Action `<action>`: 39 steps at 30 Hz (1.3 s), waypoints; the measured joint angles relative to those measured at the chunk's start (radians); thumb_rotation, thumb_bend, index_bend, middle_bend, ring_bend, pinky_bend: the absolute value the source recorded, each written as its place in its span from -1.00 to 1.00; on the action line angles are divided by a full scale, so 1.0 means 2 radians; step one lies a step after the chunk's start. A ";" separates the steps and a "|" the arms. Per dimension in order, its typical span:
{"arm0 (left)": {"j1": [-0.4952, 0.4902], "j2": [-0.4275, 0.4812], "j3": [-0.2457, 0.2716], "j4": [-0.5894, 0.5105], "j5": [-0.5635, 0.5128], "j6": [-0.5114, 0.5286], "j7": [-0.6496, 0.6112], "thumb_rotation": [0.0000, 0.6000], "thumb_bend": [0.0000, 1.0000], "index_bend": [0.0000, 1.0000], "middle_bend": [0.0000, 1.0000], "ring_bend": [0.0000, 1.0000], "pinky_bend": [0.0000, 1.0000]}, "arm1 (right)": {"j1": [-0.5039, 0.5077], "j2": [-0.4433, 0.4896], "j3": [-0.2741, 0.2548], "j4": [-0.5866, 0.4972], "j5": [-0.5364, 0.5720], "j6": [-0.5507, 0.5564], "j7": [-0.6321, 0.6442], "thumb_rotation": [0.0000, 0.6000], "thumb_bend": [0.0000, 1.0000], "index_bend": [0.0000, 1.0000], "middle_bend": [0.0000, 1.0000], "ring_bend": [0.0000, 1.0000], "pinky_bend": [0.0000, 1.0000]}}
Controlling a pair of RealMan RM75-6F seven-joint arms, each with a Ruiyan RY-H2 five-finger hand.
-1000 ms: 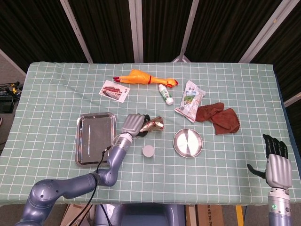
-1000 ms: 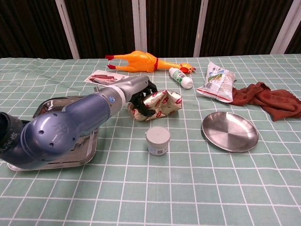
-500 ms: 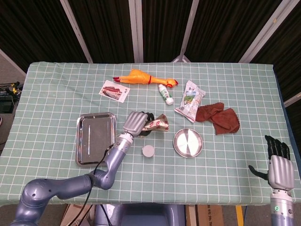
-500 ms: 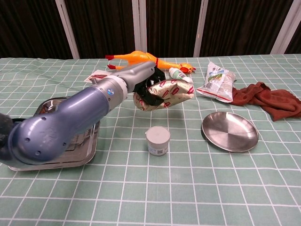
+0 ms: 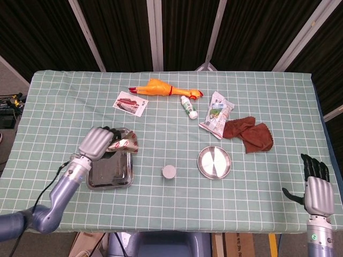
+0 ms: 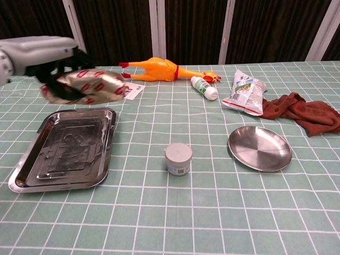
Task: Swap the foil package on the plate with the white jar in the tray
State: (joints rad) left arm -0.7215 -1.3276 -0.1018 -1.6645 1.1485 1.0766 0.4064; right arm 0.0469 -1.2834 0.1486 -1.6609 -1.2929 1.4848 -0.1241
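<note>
Foil package [image 6: 85, 87] gripped in left robot hand [image 5: 97, 141] above bare tray [image 6: 32, 171]; plate [image 6: 260, 147] bare.

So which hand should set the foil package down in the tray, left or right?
Left. The left hand already holds the foil package in the air over the steel tray, so it likely only needs lowering. The right hand is far off at the table's opposite edge.

No lettering can be made out on the foil package [image 6: 85, 87], white jar [image 6: 178, 159] or snack bag [image 6: 245, 91].
</note>
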 measured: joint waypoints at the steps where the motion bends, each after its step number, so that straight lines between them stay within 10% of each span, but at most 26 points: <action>1: 0.009 0.004 0.010 0.002 0.012 0.005 -0.006 1.00 0.28 -0.01 0.01 -0.18 0.08 | 0.000 -0.001 0.000 0.000 0.000 -0.001 -0.001 1.00 -0.69 -0.90 -0.80 -0.84 -1.00; 24: 0.055 -0.099 0.070 0.237 0.154 0.017 -0.146 1.00 -0.01 -0.09 -0.25 -0.55 -0.12 | 0.004 -0.005 -0.003 0.004 0.001 -0.009 0.001 1.00 -0.69 -0.90 -0.80 -0.84 -1.00; 31: 0.059 -0.099 0.070 0.241 0.158 0.007 -0.167 1.00 -0.43 -0.27 -0.69 -0.96 -0.58 | 0.003 -0.004 -0.002 0.003 0.003 -0.009 0.003 1.00 -0.69 -0.90 -0.80 -0.85 -1.00; 39: 0.060 -0.072 0.068 0.201 0.160 -0.001 -0.171 1.00 -0.56 -0.33 -0.79 -1.00 -0.67 | 0.003 -0.002 -0.003 0.001 0.001 -0.009 0.002 1.00 -0.72 -0.90 -0.80 -0.85 -1.00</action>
State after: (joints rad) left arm -0.6009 -1.4707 0.0339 -1.2632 1.4683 1.0756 0.0642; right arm 0.0532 -1.2870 0.1425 -1.6582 -1.2913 1.4665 -0.1205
